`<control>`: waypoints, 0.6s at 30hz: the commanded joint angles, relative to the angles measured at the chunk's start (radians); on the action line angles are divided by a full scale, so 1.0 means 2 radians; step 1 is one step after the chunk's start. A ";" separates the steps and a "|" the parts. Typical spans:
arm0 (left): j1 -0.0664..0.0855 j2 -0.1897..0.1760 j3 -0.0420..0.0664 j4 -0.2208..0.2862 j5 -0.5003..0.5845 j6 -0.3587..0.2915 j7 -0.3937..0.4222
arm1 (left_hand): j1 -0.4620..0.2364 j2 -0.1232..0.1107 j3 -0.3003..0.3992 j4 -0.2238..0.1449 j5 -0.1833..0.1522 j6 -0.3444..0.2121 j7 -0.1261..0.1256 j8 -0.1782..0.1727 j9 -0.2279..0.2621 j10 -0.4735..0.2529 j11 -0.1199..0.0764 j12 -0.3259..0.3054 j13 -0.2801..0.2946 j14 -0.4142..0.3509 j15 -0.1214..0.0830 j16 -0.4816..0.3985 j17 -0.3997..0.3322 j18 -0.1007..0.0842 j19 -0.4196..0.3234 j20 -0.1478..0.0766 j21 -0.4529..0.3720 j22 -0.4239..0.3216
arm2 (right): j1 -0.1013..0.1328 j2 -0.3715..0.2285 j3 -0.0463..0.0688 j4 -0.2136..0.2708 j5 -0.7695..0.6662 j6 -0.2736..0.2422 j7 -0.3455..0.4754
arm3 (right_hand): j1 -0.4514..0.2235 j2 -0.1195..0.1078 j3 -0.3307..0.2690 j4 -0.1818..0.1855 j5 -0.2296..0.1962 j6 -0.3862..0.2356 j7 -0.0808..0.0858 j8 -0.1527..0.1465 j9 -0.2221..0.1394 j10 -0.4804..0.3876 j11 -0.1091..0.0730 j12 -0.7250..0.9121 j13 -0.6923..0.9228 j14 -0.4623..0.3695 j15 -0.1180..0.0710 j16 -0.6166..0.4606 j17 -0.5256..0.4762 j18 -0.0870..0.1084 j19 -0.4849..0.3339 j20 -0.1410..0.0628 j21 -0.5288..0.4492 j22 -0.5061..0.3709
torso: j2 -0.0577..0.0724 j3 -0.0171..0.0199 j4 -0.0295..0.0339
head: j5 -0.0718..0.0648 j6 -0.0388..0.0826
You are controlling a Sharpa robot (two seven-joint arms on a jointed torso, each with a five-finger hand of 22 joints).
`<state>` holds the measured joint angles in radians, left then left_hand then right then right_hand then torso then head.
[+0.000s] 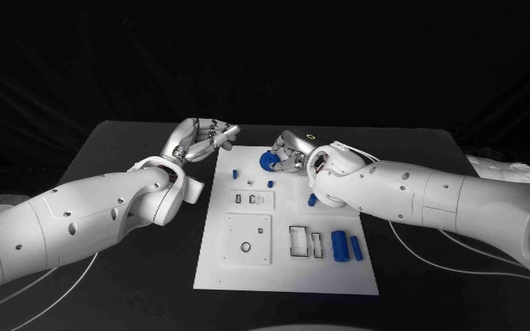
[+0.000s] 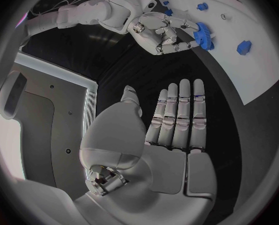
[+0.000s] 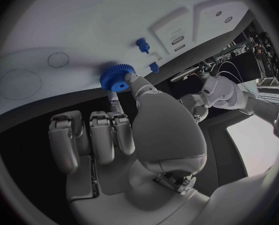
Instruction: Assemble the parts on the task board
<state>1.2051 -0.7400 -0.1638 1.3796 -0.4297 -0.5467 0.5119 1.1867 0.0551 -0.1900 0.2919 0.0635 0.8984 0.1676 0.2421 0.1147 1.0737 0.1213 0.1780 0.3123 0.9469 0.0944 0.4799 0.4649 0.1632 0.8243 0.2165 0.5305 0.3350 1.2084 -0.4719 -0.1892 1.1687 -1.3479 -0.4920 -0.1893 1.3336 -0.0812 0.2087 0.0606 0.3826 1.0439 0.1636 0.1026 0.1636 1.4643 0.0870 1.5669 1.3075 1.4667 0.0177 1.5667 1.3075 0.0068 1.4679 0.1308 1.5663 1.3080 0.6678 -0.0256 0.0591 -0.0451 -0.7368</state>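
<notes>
Hands number two, one on each white arm. The right hand (image 1: 292, 155) sits near the middle of the head picture, over the far end of the white task board (image 1: 227, 270). Its thumb and a finger grip one round blue gear (image 1: 267, 161) with little teeth, which is held up over the board near its top edge. Its other fingers are curled in beside the gear. The left hand (image 1: 204, 138) is up and left of the board, just off its top left corner, above the dark worktop (image 1: 122, 143). It holds nothing, and in the left wrist picture its fingers (image 2: 177, 115) are straight and side by side, with the thumb apart.

Blue parts on or over the board can be counted in the head picture. One gear is at the top. Two small blue pegs (image 1: 235, 172) stand in the upper half. One more small piece (image 1: 312, 200) peeks out beside the right arm. Two long blue bars (image 1: 339, 244) lie side by side near the bottom right corner.

Bare worktop runs wide along the board's left side. The right arm covers part of the board's right edge. The board's lower left part holds a white plate with holes.
</notes>
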 commanded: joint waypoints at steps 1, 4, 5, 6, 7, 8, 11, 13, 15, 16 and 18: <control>0.001 0.000 0.000 0.002 0.002 0.001 0.003 | 0.005 0.000 -0.004 0.000 0.003 0.000 0.002 -0.002 0.001 -0.001 0.001 -0.001 -0.001 -0.004 0.000 -0.003 -0.001 0.009 -0.002 0.000 -0.002 -0.001 | -0.003 0.005 0.000 -0.007 -0.015 0.010 0.003 | -0.002 0.003 0.004 0.001 -0.001 0.010 -0.009 0.002 0.015 0.053 -0.001 0.002 0.132 0.052 -0.001 0.002 0.132 -0.003 0.051 -0.002 0.002 0.131 | 0.001 0.0004 0.0012 | -0.001 0.000; 0.001 -0.001 0.000 0.002 0.002 0.000 0.003 | 0.005 0.000 -0.004 0.000 0.003 0.000 0.002 -0.002 0.001 -0.001 0.001 -0.001 -0.001 -0.004 0.000 -0.003 -0.001 0.009 -0.002 0.000 -0.002 -0.001 | -0.005 0.008 0.000 -0.010 -0.016 0.008 0.004 | -0.003 0.003 0.004 0.000 -0.002 0.009 -0.009 0.002 0.015 0.053 -0.001 0.002 0.132 0.052 -0.001 0.002 0.132 -0.003 0.051 -0.002 0.002 0.131 | 0.001 0.0005 0.0013 | 0.000 0.001; 0.001 -0.001 0.000 0.002 0.002 0.000 0.002 | 0.005 0.000 -0.004 0.000 0.003 0.000 0.002 -0.002 0.001 -0.001 0.001 -0.001 -0.001 -0.004 0.000 -0.003 -0.001 0.009 -0.002 0.000 -0.002 -0.001 | -0.005 0.008 0.000 -0.011 -0.016 0.008 0.004 | -0.003 0.003 0.004 0.000 -0.002 0.009 -0.009 0.002 0.015 0.053 -0.001 0.002 0.132 0.052 -0.001 0.002 0.132 -0.003 0.051 -0.002 0.002 0.131 | 0.000 0.0002 0.0011 | 0.000 0.001; 0.001 -0.001 0.000 0.002 0.002 0.000 0.003 | 0.005 0.000 -0.004 0.000 0.003 0.000 0.002 -0.002 0.001 -0.001 0.001 -0.001 -0.001 -0.004 0.000 -0.003 -0.001 0.009 -0.002 0.000 -0.002 -0.001 | -0.005 0.009 0.000 -0.012 -0.016 0.008 0.005 | -0.003 0.003 0.004 0.000 -0.002 0.009 -0.009 0.002 0.015 0.053 -0.001 0.002 0.132 0.052 -0.001 0.002 0.132 -0.003 0.051 -0.002 0.002 0.131 | 0.000 0.0001 0.0010 | 0.000 0.001; 0.001 -0.001 0.000 0.002 0.002 0.000 0.003 | 0.005 0.000 -0.004 0.000 0.003 0.000 0.002 -0.002 0.001 -0.001 0.001 -0.001 -0.001 -0.004 0.000 -0.003 -0.001 0.009 -0.002 0.000 -0.002 -0.001 | -0.006 0.010 0.000 -0.012 -0.016 0.009 0.005 | -0.003 0.003 0.004 0.000 -0.002 0.009 -0.009 0.002 0.015 0.053 -0.001 0.002 0.132 0.052 -0.001 0.002 0.132 -0.003 0.051 -0.002 0.002 0.131 | 0.000 -0.0001 0.0007 | 0.001 0.002; 0.001 -0.002 0.000 0.003 0.002 -0.001 0.003 | 0.006 0.001 -0.004 0.000 0.003 0.000 0.002 -0.002 0.001 -0.001 0.001 -0.001 -0.001 -0.005 0.001 -0.003 -0.001 0.010 -0.002 0.001 -0.003 -0.001 | -0.006 0.010 0.000 -0.013 -0.016 0.009 0.005 | -0.003 0.003 0.004 0.000 -0.002 0.009 -0.009 0.002 0.015 0.053 -0.001 0.002 0.132 0.052 -0.001 0.002 0.132 -0.003 0.051 -0.002 0.002 0.131 | 0.000 -0.0001 0.0007 | 0.001 0.002; 0.001 -0.003 0.000 0.004 0.002 -0.001 0.003 | 0.006 0.001 -0.004 0.000 0.003 0.000 0.002 -0.003 0.001 -0.001 0.001 -0.001 -0.001 -0.005 0.001 -0.003 -0.001 0.010 -0.002 0.001 -0.003 -0.001 | -0.006 0.013 0.000 -0.015 -0.017 0.011 0.005 | -0.003 0.003 0.004 0.000 -0.003 0.009 -0.008 0.002 0.015 0.053 -0.001 0.002 0.132 0.052 -0.001 0.002 0.132 -0.003 0.051 -0.002 0.002 0.131 | 0.000 -0.0002 -0.0001 | 0.002 0.003; 0.001 -0.004 0.001 0.004 0.002 -0.002 0.003 | 0.006 0.001 -0.004 0.000 0.003 0.000 0.002 -0.003 0.001 -0.001 0.001 -0.001 -0.001 -0.005 0.001 -0.003 -0.001 0.010 -0.002 0.001 -0.003 -0.001 | -0.006 0.014 0.000 -0.016 -0.017 0.011 0.005 | -0.003 0.003 0.004 0.000 -0.004 0.009 -0.008 0.001 0.015 0.053 -0.001 0.002 0.132 0.052 -0.001 0.002 0.132 -0.003 0.051 -0.002 0.002 0.131 | 0.000 0.0000 0.0003 | 0.002 0.002; 0.001 -0.003 0.001 0.004 0.002 -0.002 0.002 | 0.006 0.001 -0.004 0.000 0.003 0.000 0.002 -0.003 0.001 -0.001 0.001 -0.001 -0.001 -0.005 0.001 -0.003 -0.001 0.010 -0.002 0.001 -0.003 -0.001 | -0.006 0.015 0.000 -0.016 -0.017 0.012 0.005 | -0.004 0.003 0.004 0.000 -0.005 0.009 -0.008 0.001 0.015 0.053 -0.001 0.002 0.132 0.052 -0.001 0.002 0.132 -0.003 0.051 -0.002 0.002 0.131 | 0.000 0.0001 0.0010 | 0.001 0.002; 0.001 -0.004 0.001 0.004 0.002 -0.003 0.002 | 0.006 0.001 -0.004 0.000 0.003 0.000 0.002 -0.003 0.001 -0.001 0.001 -0.001 -0.001 -0.005 0.001 -0.003 -0.001 0.010 -0.002 0.001 -0.003 -0.001 | -0.006 0.015 0.000 -0.017 -0.017 0.012 0.005 | -0.004 0.003 0.004 0.000 -0.005 0.009 -0.008 0.001 0.015 0.053 -0.001 0.002 0.132 0.052 -0.001 0.002 0.132 -0.003 0.051 -0.002 0.002 0.131 | 0.000 0.0000 0.0011 | 0.001 0.002; 0.001 -0.004 0.001 0.004 0.002 -0.003 0.002 | 0.006 0.001 -0.004 0.000 0.003 0.000 0.002 -0.003 0.001 -0.001 0.001 -0.001 -0.001 -0.005 0.001 -0.003 -0.001 0.010 -0.002 0.001 -0.003 -0.001 | -0.006 0.016 0.000 -0.018 -0.017 0.013 0.005 | -0.004 0.004 0.004 0.000 -0.006 0.009 -0.008 0.001 0.015 0.053 -0.001 0.002 0.132 0.052 -0.001 0.002 0.132 -0.003 0.051 -0.002 0.002 0.131 | 0.000 -0.0003 0.0001 | 0.001 0.002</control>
<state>1.2054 -0.7485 -0.1638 1.3845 -0.4297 -0.5489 0.5109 1.1867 0.0551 -0.1899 0.2919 0.0635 0.8984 0.1676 0.2422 0.1157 1.0737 0.1213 0.1780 0.3107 0.9434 0.0978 0.4799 0.4632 0.1632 0.8243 0.2165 0.5305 0.3330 1.1978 -0.4397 -0.1873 1.1361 -1.3674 -0.4903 -0.1831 1.3274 -0.0873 0.2115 0.0637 0.3768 1.0470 0.1603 0.0971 0.1906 1.4643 0.0870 1.5669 1.3073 1.4666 0.0177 1.5667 1.3074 0.0068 1.4679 0.1308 1.5663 1.3078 0.6677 -0.0255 0.0603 -0.0425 -0.7328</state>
